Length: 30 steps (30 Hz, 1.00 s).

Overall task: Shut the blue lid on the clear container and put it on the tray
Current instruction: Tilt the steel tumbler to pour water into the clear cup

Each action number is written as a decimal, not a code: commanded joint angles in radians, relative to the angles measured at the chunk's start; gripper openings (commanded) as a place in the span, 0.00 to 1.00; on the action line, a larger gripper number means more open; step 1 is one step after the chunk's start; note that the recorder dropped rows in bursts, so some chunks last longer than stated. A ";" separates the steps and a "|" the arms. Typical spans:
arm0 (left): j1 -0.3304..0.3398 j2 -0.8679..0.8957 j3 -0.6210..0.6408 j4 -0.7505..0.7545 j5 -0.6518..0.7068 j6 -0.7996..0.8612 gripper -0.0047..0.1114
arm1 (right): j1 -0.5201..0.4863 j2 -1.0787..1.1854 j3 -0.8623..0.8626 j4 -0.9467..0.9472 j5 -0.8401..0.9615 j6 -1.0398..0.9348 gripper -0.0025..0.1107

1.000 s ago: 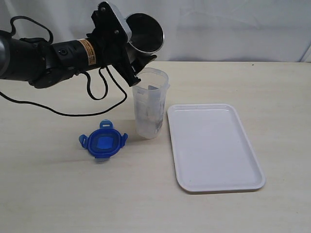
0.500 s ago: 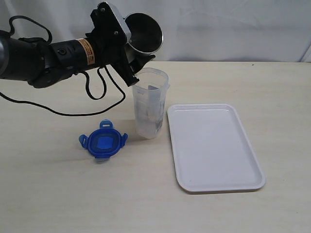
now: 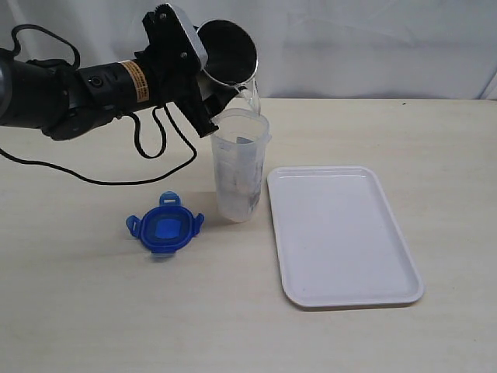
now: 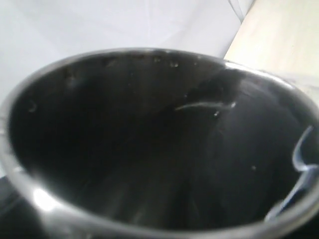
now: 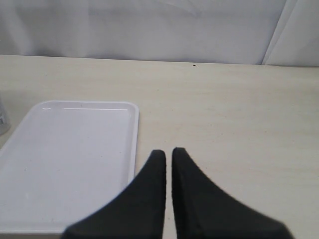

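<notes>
The left gripper is clasping a tilted round steel tumbler above the open mouth of the tall translucent plastic canister. The canister is standing upright on the pale table, just beside the flat white rectangular tray and not on it. The small blue lid with 4 snap flaps is lying on the table near the canister. The right gripper is hovering with its fingers nearly touching, holding nothing.

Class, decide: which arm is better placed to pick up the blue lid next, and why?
Probably right: the right tool is empty; the left tool holds the steel tumbler tipped over the clear container. The blue lid lies leftward, though.
</notes>
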 commanded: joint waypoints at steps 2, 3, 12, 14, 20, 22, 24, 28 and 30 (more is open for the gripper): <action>0.003 -0.021 -0.022 -0.028 -0.080 0.039 0.04 | 0.001 -0.005 0.003 0.000 0.003 0.003 0.06; 0.003 -0.021 -0.022 -0.028 -0.080 0.040 0.04 | 0.001 -0.005 0.003 0.000 0.003 0.003 0.06; 0.037 -0.021 -0.022 -0.028 -0.064 0.038 0.04 | 0.001 -0.005 0.003 0.000 0.003 0.003 0.06; 0.040 -0.021 -0.022 -0.028 -0.063 0.038 0.04 | 0.001 -0.005 0.003 0.000 0.003 0.003 0.06; 0.040 -0.021 -0.022 -0.028 -0.063 0.038 0.04 | 0.001 -0.005 0.003 0.000 0.003 0.003 0.06; 0.040 -0.021 -0.022 -0.028 -0.063 0.038 0.04 | 0.001 -0.005 0.003 0.000 0.003 0.003 0.06; 0.040 -0.021 -0.022 -0.028 -0.063 0.038 0.04 | 0.001 -0.005 0.003 0.000 0.003 0.003 0.06; 0.039 -0.021 -0.022 -0.024 -0.063 0.049 0.04 | 0.001 -0.005 0.003 0.000 0.003 0.003 0.06; 0.039 -0.021 -0.022 -0.024 -0.063 0.065 0.04 | 0.001 -0.005 0.003 0.000 0.003 0.003 0.06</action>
